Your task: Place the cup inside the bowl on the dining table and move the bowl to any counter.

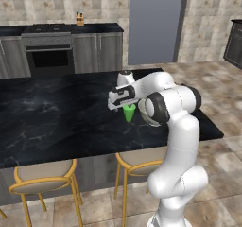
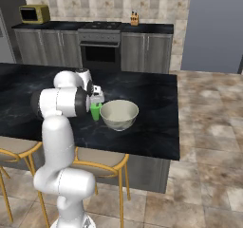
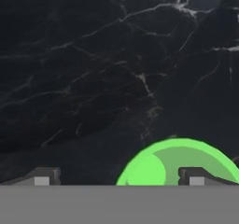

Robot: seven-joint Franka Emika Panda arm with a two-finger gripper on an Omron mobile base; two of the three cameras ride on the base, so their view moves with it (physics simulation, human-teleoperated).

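The small green cup [image 1: 128, 113] [image 2: 96, 112] stands upright on the black marble dining table [image 1: 56, 122] [image 2: 154, 113]. The wide cream bowl [image 2: 119, 114] sits just to its right, close beside it; in the left base view the bowl [image 1: 141, 113] is mostly hidden behind my elbow. My gripper [image 1: 122, 106] [image 2: 97, 100] hangs open just above the cup, pointing down. In the hand view the cup's mouth [image 3: 179, 164] lies off to the right of the gripper [image 3: 119, 178], and the right fingertip [image 3: 196, 177] is over the cup's opening. Nothing is held.
Yellow-framed stools [image 1: 45, 176] [image 2: 102, 160] line the table's near edge. At the back wall a black counter [image 1: 101, 29] [image 2: 147, 28] runs over grey cabinets with an oven [image 1: 49, 56] [image 2: 99, 51]. A yellow microwave [image 2: 34, 14] stands on it at the left.
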